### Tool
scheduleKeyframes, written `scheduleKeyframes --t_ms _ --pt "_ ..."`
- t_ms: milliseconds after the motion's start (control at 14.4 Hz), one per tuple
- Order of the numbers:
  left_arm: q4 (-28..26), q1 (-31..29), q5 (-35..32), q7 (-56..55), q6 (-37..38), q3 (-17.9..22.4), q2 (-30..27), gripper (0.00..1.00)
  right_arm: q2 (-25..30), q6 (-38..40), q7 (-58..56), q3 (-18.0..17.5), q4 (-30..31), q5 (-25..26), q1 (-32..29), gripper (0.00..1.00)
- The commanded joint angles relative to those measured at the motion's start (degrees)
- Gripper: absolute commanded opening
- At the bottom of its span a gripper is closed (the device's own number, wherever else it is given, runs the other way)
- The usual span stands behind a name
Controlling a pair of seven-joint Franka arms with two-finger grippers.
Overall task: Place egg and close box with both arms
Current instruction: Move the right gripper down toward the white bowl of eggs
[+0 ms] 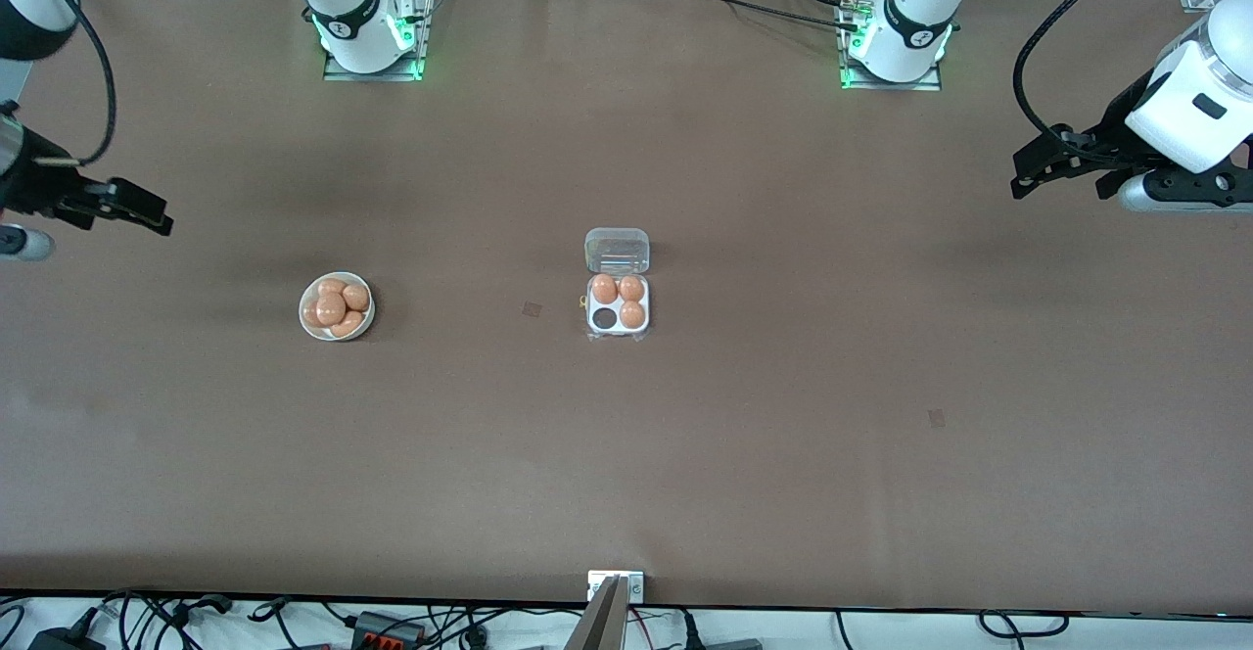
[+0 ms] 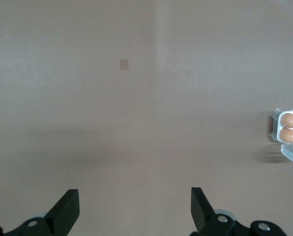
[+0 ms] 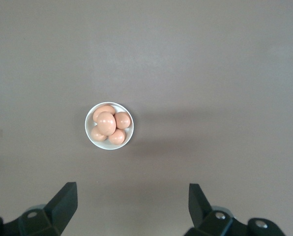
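Small square clear-plastic egg box point(image 1: 618, 307) sitting mid-worktop point(image 1: 783, 435), hinged transparent lid point(image 1: 617, 250) thrown back toward the bases so the white tray stays reachable: three brown eggs point(image 1: 620, 299) seated, one cell point(image 1: 605, 318) empty. Round white bowl point(image 1: 336, 306) of spare brown eggs parked toward the right arm's end, presumably as supply. Left gripper point(image 2: 134, 206) spread wide, holding nothing, waiting high over its own end. Right gripper point(image 3: 131, 204) equally wide and empty, above the bowl's end. Box cut off at the left wrist view's edge; five eggs visible in the bowl.
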State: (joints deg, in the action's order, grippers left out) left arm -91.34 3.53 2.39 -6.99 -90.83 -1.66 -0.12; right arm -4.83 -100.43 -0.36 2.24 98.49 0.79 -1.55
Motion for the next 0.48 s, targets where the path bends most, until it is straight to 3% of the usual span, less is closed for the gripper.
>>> scheduleKeyframes --t_ms 0,415 --pt "1.96 -0.27 -0.81 0.75 1.36 -0.27 0.82 1.00 -4.99 -2.04 -0.26 -0.40 0.21 0.00 0.58 1.00" --pt "1.96 -0.27 -0.81 0.67 1.45 -0.27 0.82 1.00 -15.62 -7.40 5.43 -0.40 -0.23 0.09 5.59 1.00"
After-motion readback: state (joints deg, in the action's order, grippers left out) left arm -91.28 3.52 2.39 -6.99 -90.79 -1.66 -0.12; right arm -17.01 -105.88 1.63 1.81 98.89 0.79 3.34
